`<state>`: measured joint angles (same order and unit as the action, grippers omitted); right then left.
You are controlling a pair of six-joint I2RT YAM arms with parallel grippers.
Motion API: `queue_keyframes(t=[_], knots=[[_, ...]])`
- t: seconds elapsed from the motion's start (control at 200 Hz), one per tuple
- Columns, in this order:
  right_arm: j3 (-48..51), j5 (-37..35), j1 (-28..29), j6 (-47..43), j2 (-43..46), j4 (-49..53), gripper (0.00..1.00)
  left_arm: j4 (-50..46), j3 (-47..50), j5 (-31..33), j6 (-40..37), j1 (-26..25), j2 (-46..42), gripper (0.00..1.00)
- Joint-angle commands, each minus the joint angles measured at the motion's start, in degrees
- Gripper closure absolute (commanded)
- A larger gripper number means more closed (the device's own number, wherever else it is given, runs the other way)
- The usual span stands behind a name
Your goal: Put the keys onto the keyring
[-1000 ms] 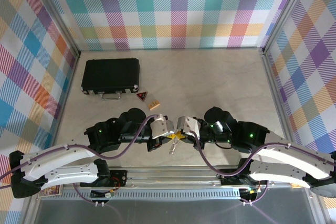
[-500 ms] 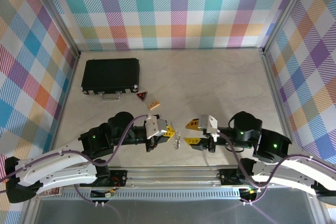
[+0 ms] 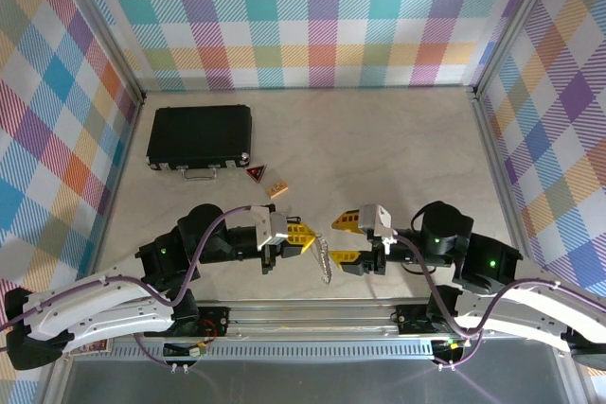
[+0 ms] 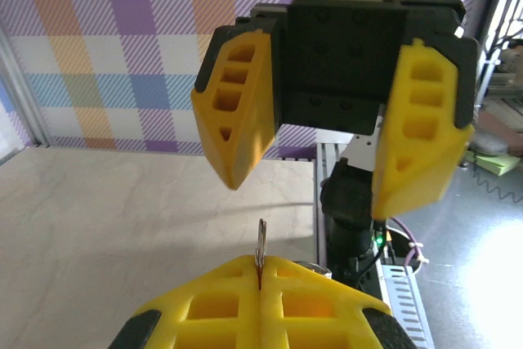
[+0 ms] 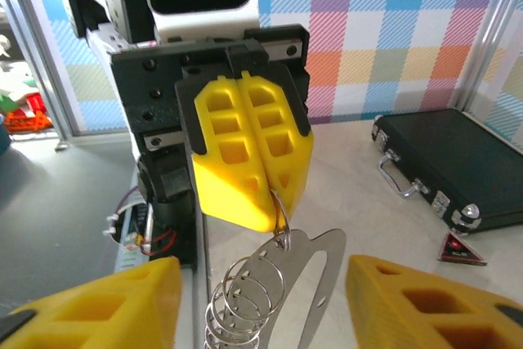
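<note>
Above table [image 3: 398, 158] edge: pinches keys [image 3: 325, 260] by one thin loop in left gripper [image 5: 274, 202], right gripper [image 3: 343, 238] spread; risks slip through swinging.

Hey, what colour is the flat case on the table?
Black, with a silver handle and latches; the case shows best in the top external view.

Glossy silver metal keys [image 5: 304, 252]

Robot test booth, checkered walls [image 3: 312, 16]
</note>
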<state>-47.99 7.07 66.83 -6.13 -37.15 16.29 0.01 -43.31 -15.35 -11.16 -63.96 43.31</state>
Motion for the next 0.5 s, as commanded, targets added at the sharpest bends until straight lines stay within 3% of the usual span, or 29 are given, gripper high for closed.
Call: queue_keyframes(t=[0.0, 0.285, 0.495], knots=[[-2.11, -3.39, 0.11, 2.44, -0.92, -1.6, 0.39, 0.76, 0.33, 5.36, 0.6, 0.42, -0.92, 1.0], [-4.75, -1.85, -5.62, 7.05, -6.76, 0.87, 0.25, -2.01, 2.09, 10.36, 0.48, 0.46, -4.75, 1.0], [-3.96, 3.22, -14.57, 12.23, -9.41, -1.24, 0.18, -7.0, 1.37, 13.59, 1.55, 0.48, -7.12, 1.0]])
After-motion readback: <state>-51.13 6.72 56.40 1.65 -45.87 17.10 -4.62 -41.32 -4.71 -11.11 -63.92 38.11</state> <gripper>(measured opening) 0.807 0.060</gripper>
